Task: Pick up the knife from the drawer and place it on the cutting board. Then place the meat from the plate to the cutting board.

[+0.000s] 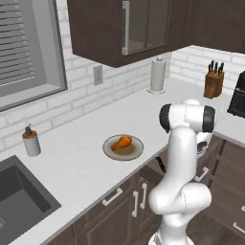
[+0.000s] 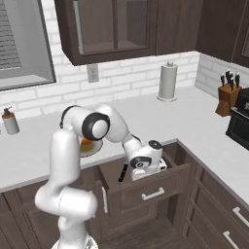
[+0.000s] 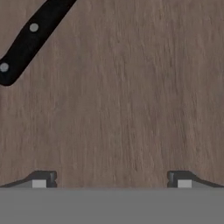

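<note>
The drawer (image 3: 131, 96) floor is matt brown wood with fine grain. The knife (image 3: 30, 41) handle is smooth black, set with two small silvery rivets. The counter (image 1: 81, 158) is smooth, matt off-white. The drumstick (image 1: 121, 142) is glossy orange-brown on a smooth plate (image 1: 136, 152). The far wall (image 2: 126, 78) is white brick. The cabinets (image 2: 146, 19) are dark wood with metal handles. The knife block (image 1: 213, 84) is brown wood.

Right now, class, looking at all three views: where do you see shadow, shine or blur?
Left base view: the plate casts only a faint shadow on the counter, and the drumstick looks glossy. Right base view: even light, with the open drawer dark inside. Hand view: the knife handle is sharp against slightly soft wood grain.
</note>
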